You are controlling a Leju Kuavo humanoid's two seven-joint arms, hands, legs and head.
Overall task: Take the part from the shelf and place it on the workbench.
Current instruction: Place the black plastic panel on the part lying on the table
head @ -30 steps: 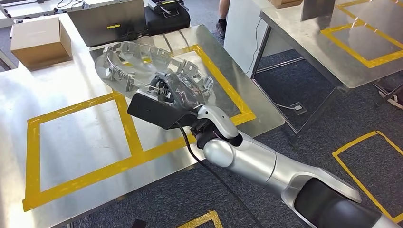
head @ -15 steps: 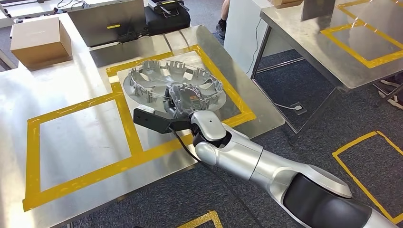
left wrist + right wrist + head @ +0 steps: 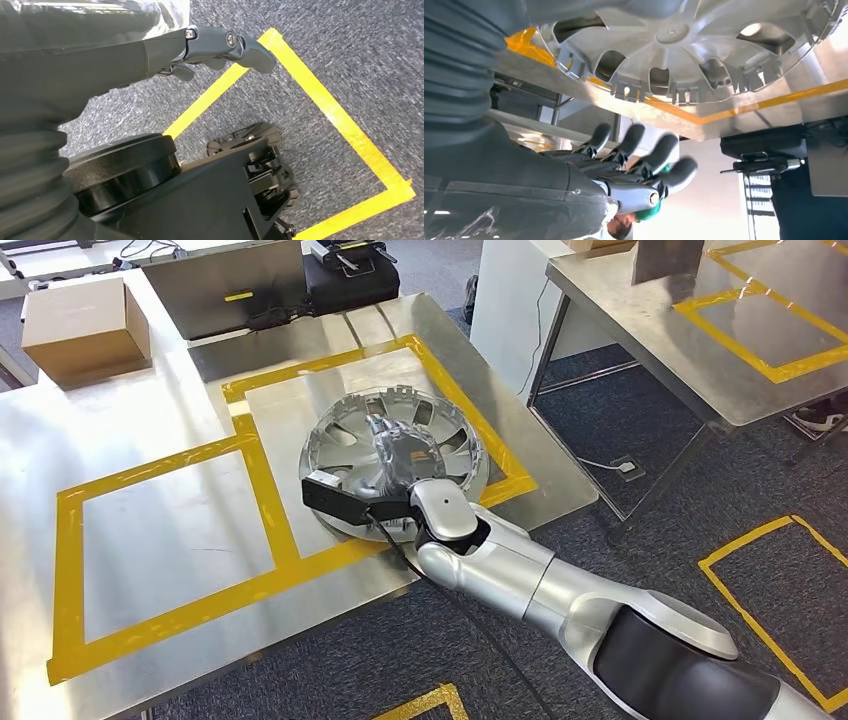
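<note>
Hubcap flat on desk inside yellow tape; my right hand fingers spread, holding nothing. I'd lift straight off.

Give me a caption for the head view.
Right hand over a silver wheel cover lying on the workbench.

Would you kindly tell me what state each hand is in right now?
Left hand: open, holding nothing.
Right hand: open, fingers clear of the wheel cover.
</note>
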